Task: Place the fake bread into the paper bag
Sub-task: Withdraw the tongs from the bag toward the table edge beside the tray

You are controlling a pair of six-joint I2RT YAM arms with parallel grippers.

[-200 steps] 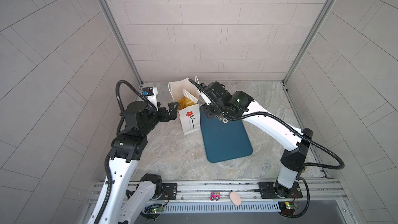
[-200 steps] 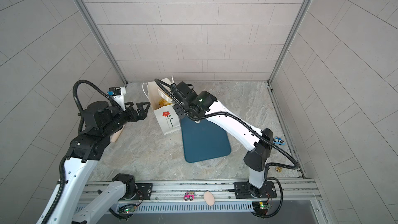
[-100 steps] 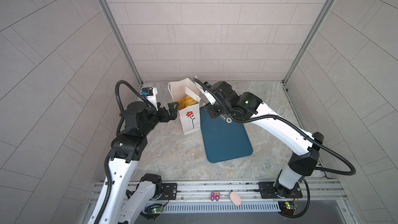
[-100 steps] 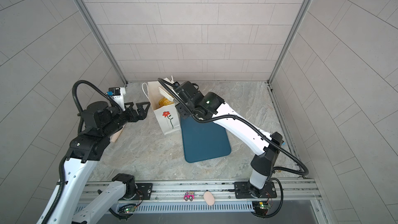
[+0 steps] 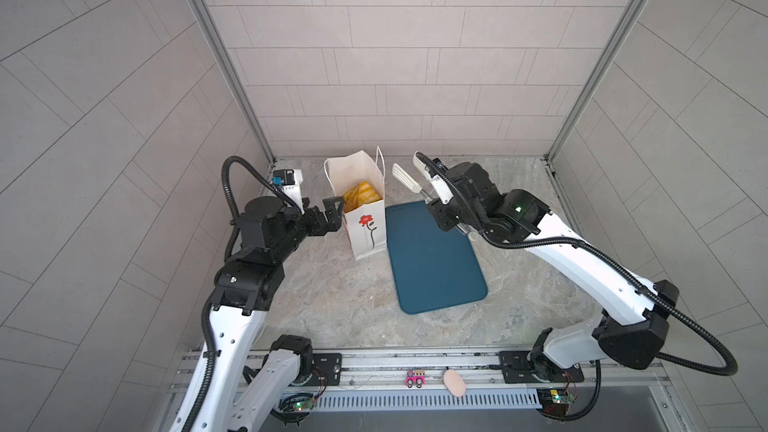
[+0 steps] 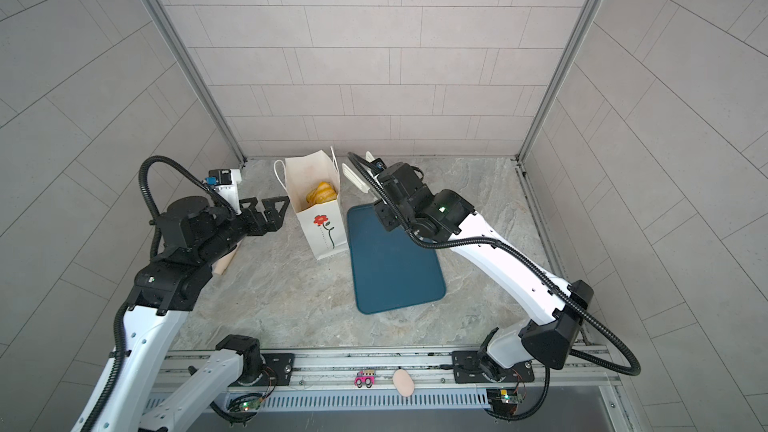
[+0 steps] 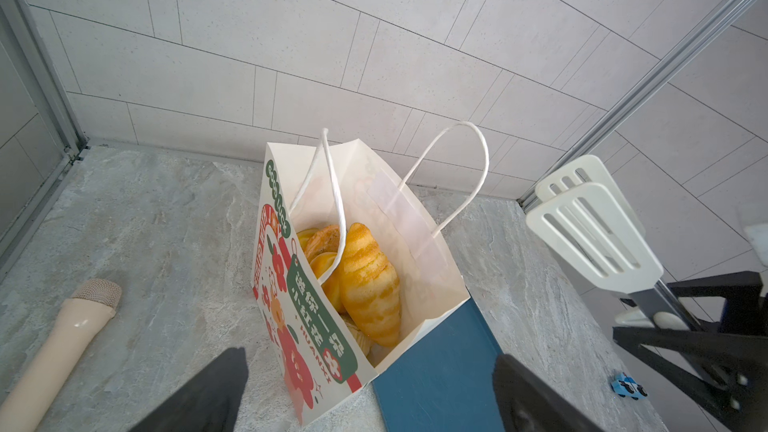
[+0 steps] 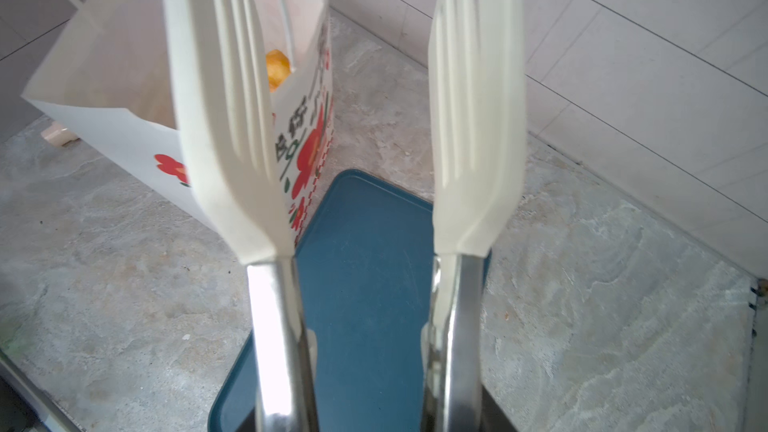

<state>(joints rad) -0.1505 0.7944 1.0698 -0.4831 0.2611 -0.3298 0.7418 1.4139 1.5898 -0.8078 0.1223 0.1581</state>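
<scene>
- Upright on the marble table (image 5: 332,297), at 11 o'clock of its middle in both top views: paper bag (image 5: 365,230) (image 6: 322,232) (image 7: 395,209), mouth open, cord handles up, red flower on the near face.
- Inside the bag, piled below the rim: fake bread (image 5: 361,197) (image 6: 321,193) (image 7: 368,280) (image 8: 277,66). Striped golden piece on top, darker pieces behind it; number impossible to count.
- At 9 o'clock of the bag, near its side wall, with a gap to it in a top view: left gripper (image 5: 329,214) (image 6: 266,204), jaws spread wide, holding nothing.
- At 3 o'clock of the bag mouth, raised above the tray's far end: right gripper (image 5: 442,211), clamped on the steel arms of white slotted tongs (image 5: 405,178) (image 6: 353,178) (image 7: 594,238) (image 8: 224,118).
- Tong blades apart and empty, aimed toward 11 o'clock, near the bag's rim but clear of it.
- At 4 o'clock of the bag, flat on the table, far corner just beside the bag's base: dark blue tray (image 5: 432,268) (image 6: 390,272) (image 8: 365,243).
- At 8 o'clock of the bag, lying flat: beige toy microphone (image 6: 224,263) (image 7: 62,338).
- At 6 o'clock, on the front rail (image 5: 374,361): peach egg-shaped thing (image 5: 453,382), near a small pink toy car (image 5: 416,379).
</scene>
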